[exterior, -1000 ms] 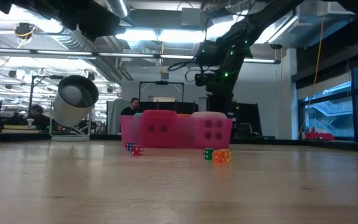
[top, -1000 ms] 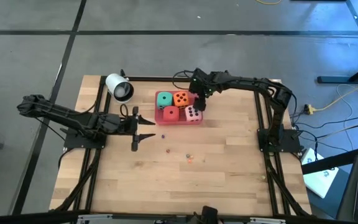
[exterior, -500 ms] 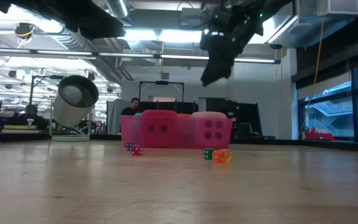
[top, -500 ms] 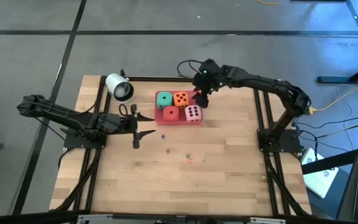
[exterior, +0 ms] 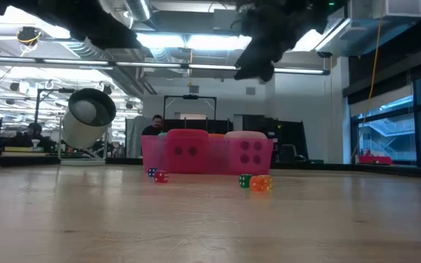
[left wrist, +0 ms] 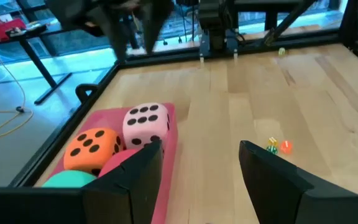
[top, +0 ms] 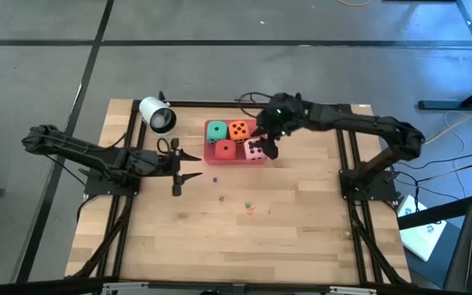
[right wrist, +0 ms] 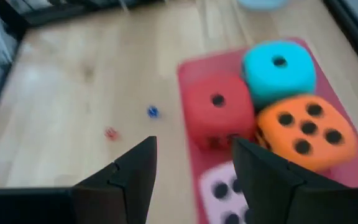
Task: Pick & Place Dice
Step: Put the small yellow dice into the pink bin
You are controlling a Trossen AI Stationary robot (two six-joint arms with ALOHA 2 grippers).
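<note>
High view, four soft cube dice [top: 237, 140] on deep pink tray [top: 210, 156], both grippers' jaws parted, empty.

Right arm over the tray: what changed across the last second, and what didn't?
The right gripper lifted clear of the dice and shifted above the pale pink die, fingers open, holding nothing. All four dice stayed in the pink tray; the left gripper and the white cup did not move.

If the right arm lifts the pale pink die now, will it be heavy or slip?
The pale pink die looks like soft foam, so probably light and squashy. Its matte skin should grip well. Flat faces suggest it will not roll, though it sits tight against the orange die.
</note>
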